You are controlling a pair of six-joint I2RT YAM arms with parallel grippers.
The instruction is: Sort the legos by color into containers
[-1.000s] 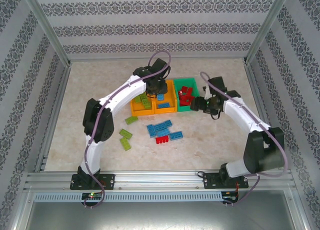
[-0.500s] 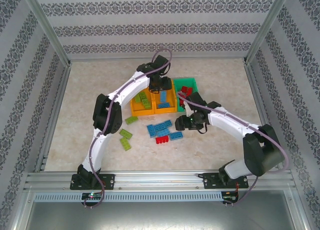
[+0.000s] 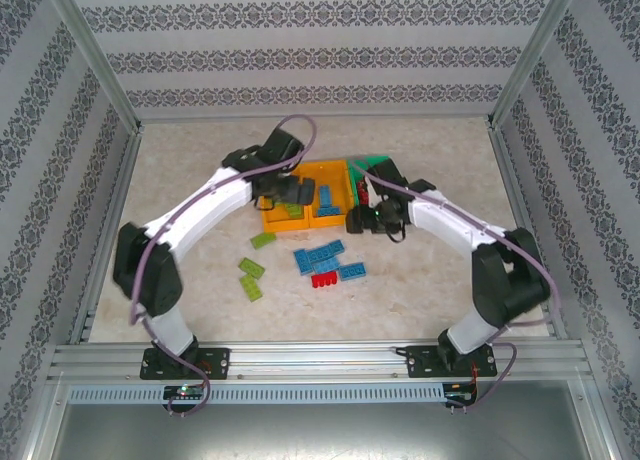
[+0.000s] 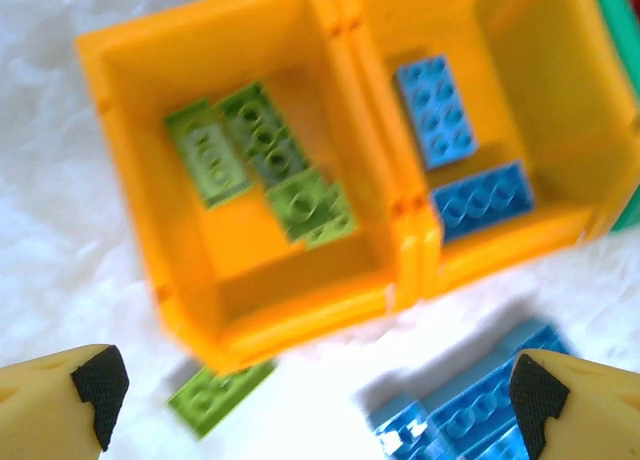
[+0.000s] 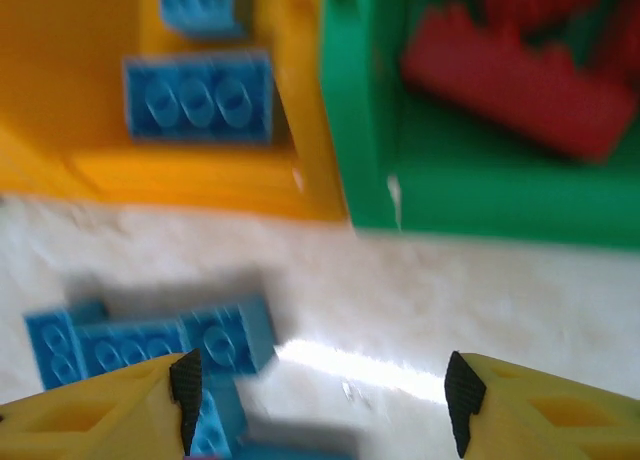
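My left gripper [image 3: 296, 193] hangs open and empty over the near edge of the left orange container [image 4: 130, 190], which holds several lime green legos [image 4: 262, 162]. The middle orange container [image 4: 560, 90] holds two blue legos [image 4: 436, 110]. The green container [image 5: 450, 195] holds red legos [image 5: 510, 72]. My right gripper [image 3: 358, 220] is open and empty above the table, just in front of the middle and green containers. Loose blue legos [image 3: 322, 252], a red one [image 3: 323, 279] and three green ones [image 3: 252, 269] lie on the table nearer me.
The marble-patterned tabletop [image 3: 190, 180] is fenced by an aluminium frame with patterned walls. The right arm reaches across most of the green container [image 3: 368, 163] in the top view. A green brick [image 4: 220, 392] lies against the left container's near corner.
The left gripper has opened and swung from over the middle container to the left container's near edge. The right gripper has moved left from beside the green container to its front.
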